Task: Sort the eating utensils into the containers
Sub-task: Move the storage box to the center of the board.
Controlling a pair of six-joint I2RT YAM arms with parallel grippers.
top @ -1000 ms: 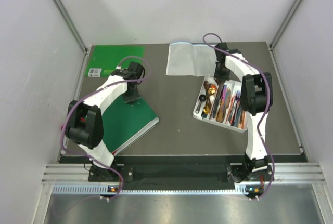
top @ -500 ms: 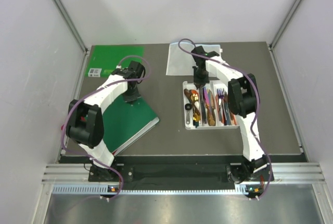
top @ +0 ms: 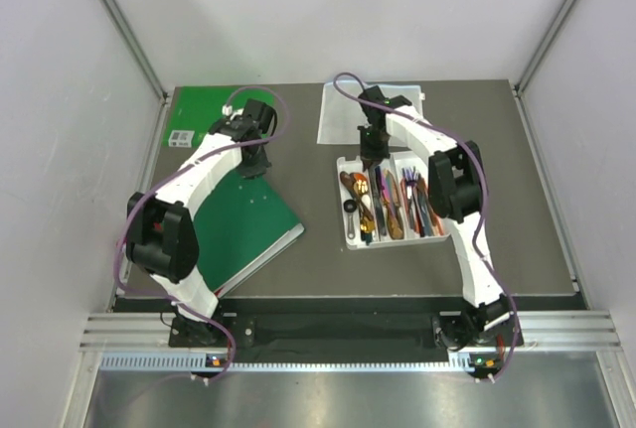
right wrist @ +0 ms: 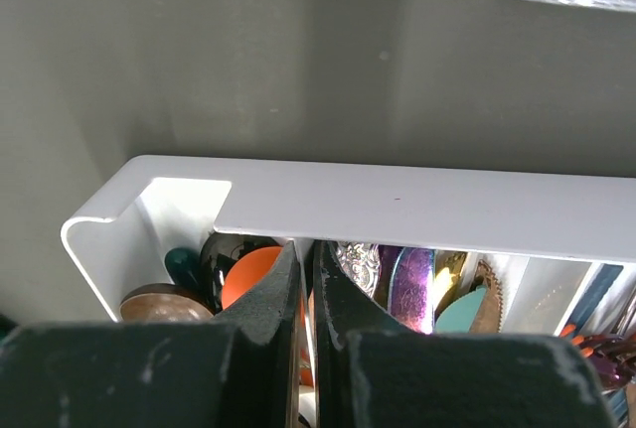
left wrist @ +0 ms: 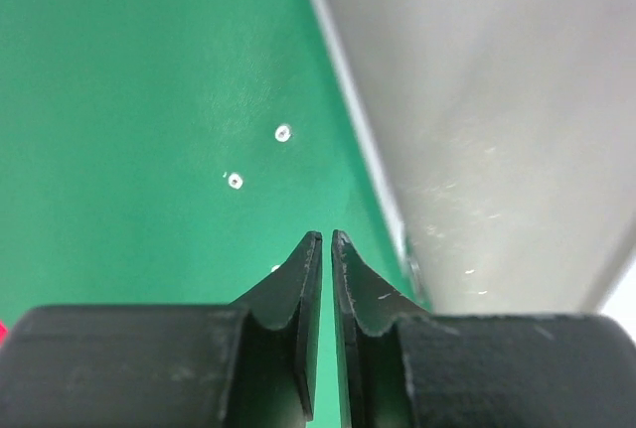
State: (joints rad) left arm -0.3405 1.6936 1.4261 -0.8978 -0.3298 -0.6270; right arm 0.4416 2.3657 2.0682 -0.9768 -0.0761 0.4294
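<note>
Utensils (top: pixel 388 205), multicoloured, filling white tray (right wrist: pixel 397 212)

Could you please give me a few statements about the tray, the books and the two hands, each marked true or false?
1. The tray holds utensils in several compartments. True.
2. The left hand hangs over the tray. False: it is over a green book.
3. The right hand is at the tray's far rim. True.
4. The left hand holds a spoon. False: it holds nothing.
</note>
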